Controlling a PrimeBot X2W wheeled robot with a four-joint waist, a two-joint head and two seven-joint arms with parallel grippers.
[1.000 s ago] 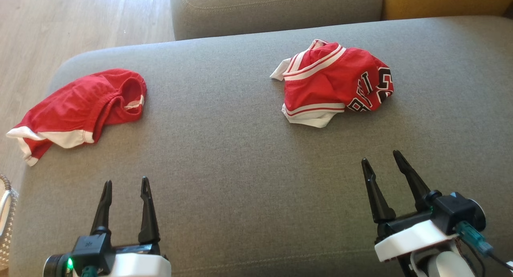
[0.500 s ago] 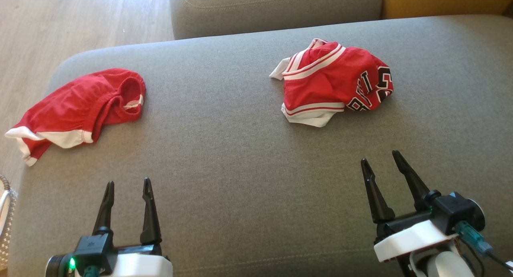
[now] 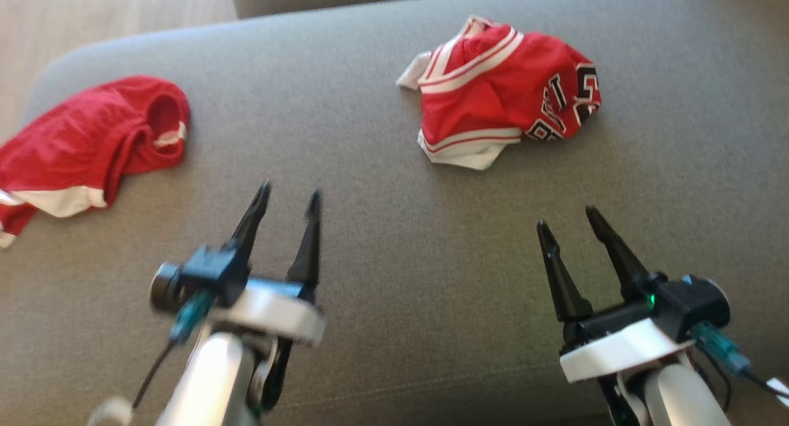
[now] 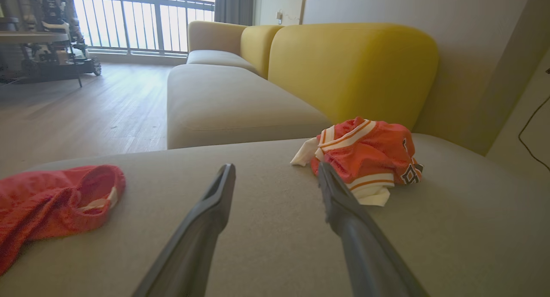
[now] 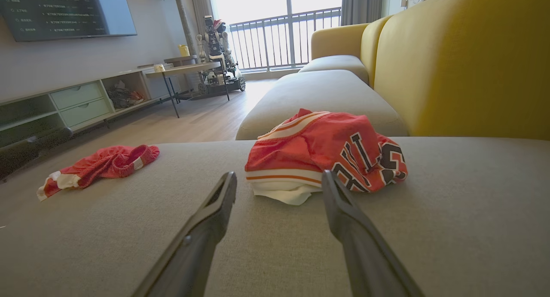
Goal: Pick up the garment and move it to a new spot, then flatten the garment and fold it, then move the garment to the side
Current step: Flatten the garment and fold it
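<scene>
**A:** Head view first. What lies around?
**B:** A crumpled red fabric jersey [image 3: 493, 99] with white-striped bands and black letters lies on the wide grey woven sofa seat [image 3: 382, 247]. It is ahead of the right end effector [image 3: 567, 217] and a little to its left, well apart from the tips. Rumpled red shorts [image 3: 92, 136] with a white hem lie ahead and far left of the left end effector [image 3: 291, 189], which shows blurred. Only bare cushion lies between either end effector and the jersey.

**A:** And their state?
**B:** Both are spread wide and carry nothing.

**A:** How does the jersey lie?
**B:** Its long axis runs across the seat, left to right. The lettered end is on the right, a loose white corner on the far left, and a white-edged band faces the end effectors.

**A:** Left wrist view?
**B:** The jersey sits ahead and to the right, its near edge just past the tip of the finger [image 4: 343, 211] on that view's right. The shorts are off to the left. Beyond are a second seat [image 4: 232, 103] in grey, a rounded yellow backrest [image 4: 352, 69], a pale wood floor [image 4: 86, 112] and a window railing [image 4: 142, 26].

**A:** Right wrist view?
**B:** The jersey is straight ahead, just beyond the two tips, letters toward the right. The shorts are far left. Behind are a dark wall screen [image 5: 64, 11], a low cabinet [image 5: 77, 101] with drawers, and a table [image 5: 184, 69] near the bright railing.
</scene>
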